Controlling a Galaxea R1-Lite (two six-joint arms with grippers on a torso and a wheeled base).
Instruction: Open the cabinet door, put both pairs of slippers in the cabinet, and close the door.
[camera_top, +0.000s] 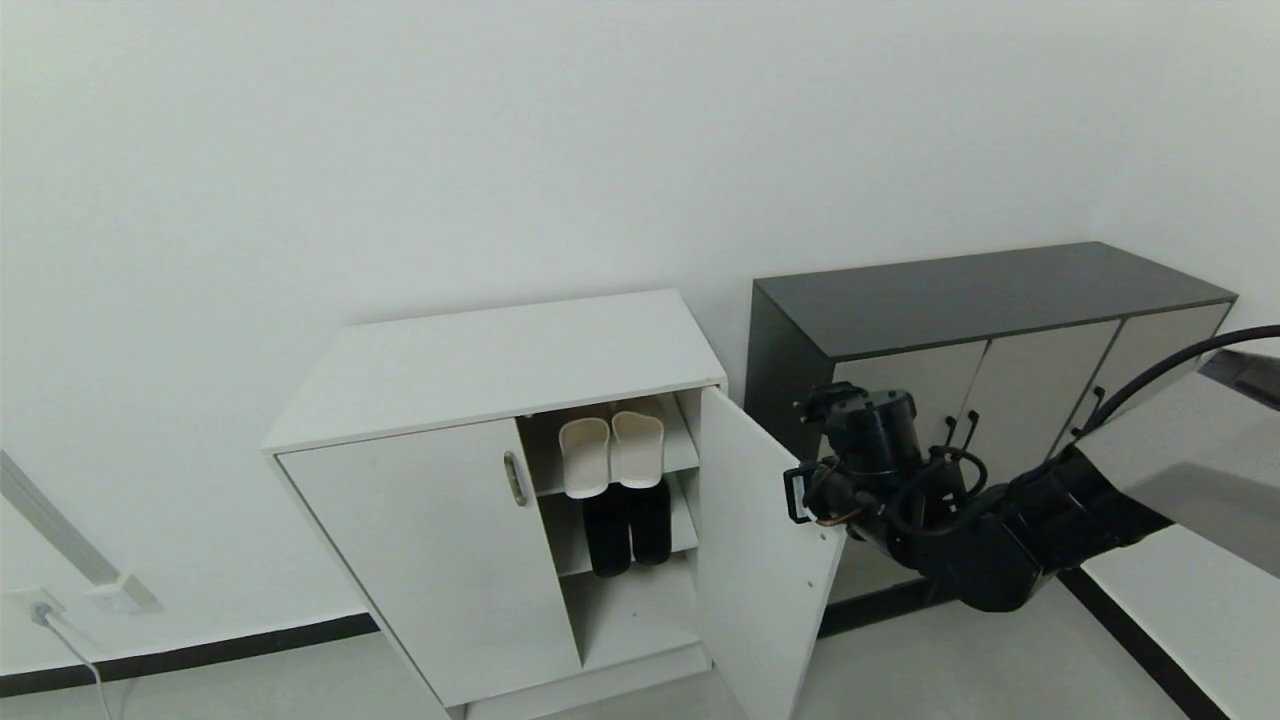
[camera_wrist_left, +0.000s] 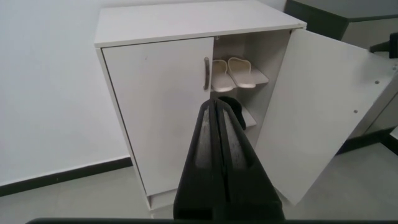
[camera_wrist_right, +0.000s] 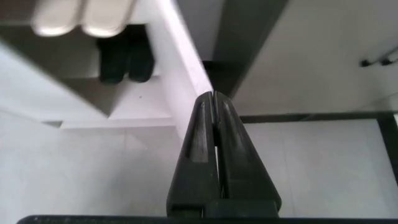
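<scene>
as door (camera_top: 765, 560) gapes, right claw (camera_wrist_right: 214, 94) moves

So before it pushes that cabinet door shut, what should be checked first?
1. White slippers on the upper shelf: ok.
2. Black slippers on the middle shelf: ok.
3. Slippers clear of the door's swing: cannot tell; the white pair seems to overhang its shelf.
4. Right gripper at the outer edge of the open door, fingers shut: ok; whether it touches, cannot tell.
5. Left gripper out of the doorway: ok.
6. Door closed: not ok, it stands wide open.
</scene>
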